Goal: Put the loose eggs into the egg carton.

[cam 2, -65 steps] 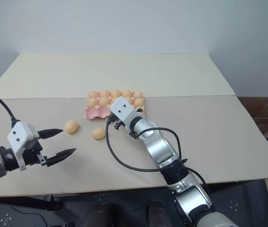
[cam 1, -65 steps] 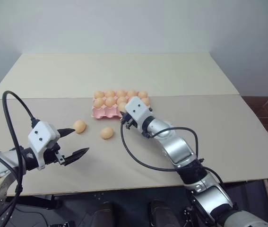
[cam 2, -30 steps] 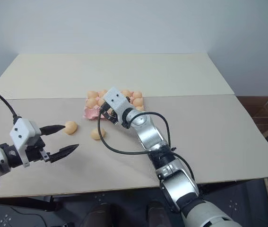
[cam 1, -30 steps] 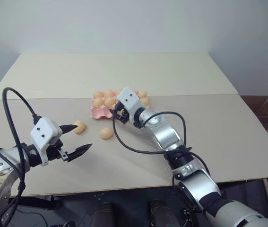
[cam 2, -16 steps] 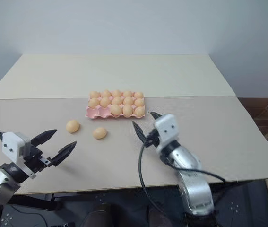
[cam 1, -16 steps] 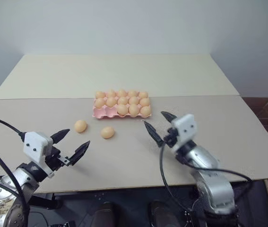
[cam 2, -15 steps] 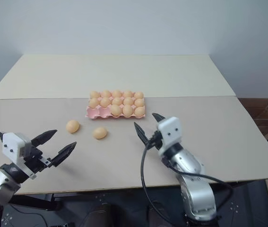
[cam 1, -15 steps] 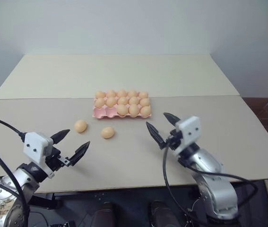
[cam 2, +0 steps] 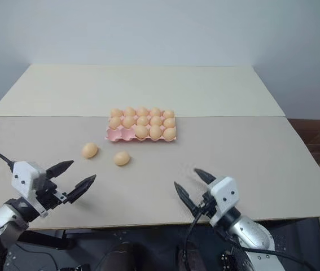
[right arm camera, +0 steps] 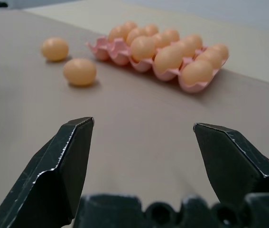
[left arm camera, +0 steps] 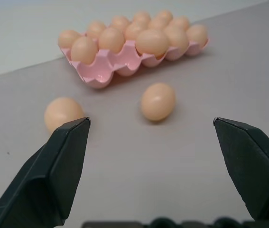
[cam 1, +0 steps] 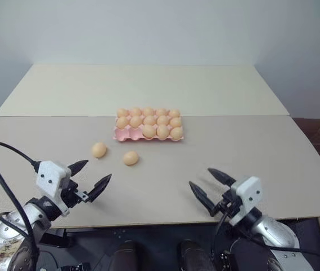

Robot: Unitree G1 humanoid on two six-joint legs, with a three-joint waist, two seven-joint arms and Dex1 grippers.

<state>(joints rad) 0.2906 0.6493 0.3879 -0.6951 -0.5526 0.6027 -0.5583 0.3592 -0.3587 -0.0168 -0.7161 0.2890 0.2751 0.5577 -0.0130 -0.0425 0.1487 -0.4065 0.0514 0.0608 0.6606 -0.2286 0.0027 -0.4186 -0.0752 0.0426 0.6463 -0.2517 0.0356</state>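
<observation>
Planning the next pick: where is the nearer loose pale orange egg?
On the tan table, the egg lies just before the pink carton's empty cups.

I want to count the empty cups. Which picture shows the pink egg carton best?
The left wrist view: the egg carton is close, and its two empty near cups face the camera. The right wrist view shows it from a low angle, eggs hiding the cups. Both eye views show it whole but small, from above.

head pair: high, forward-down | wrists: low, facing egg carton [left arm camera: 125, 61]
</observation>
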